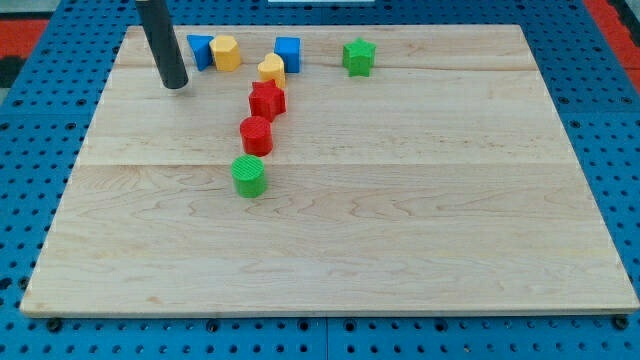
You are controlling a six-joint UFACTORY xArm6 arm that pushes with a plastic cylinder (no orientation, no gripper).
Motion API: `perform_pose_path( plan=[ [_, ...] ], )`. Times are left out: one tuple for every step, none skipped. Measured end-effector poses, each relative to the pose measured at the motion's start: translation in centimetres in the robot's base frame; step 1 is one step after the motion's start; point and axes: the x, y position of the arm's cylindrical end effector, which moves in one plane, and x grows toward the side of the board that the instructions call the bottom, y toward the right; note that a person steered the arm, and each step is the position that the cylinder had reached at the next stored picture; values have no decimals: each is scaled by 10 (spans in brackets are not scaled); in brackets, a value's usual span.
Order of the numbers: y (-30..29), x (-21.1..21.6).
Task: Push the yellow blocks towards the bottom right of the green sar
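My tip (175,84) rests on the board near the view's top left, just left of a blue block (200,50) and a yellow block (226,53) that touch each other. A second yellow block, heart-shaped (271,69), sits further right, touching a blue cube (288,52) on its upper right. The green star (358,57) stands alone at the top, right of the blue cube. The tip touches no block.
A red star (267,99) lies just below the yellow heart. A red cylinder (256,135) and a green cylinder (249,176) follow in a line towards the view's bottom. The wooden board (400,220) sits on a blue pegboard.
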Motion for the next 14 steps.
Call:
perform_pose_path(
  plan=[
    [0, 0],
    [2, 0],
    [2, -1],
    [6, -1],
    [14, -2],
    [52, -10],
    [62, -31],
    [62, -31],
    [71, -26],
    [110, -10],
    [91, -9],
    [59, -28],
    [93, -45],
    [113, -61]
  ],
)
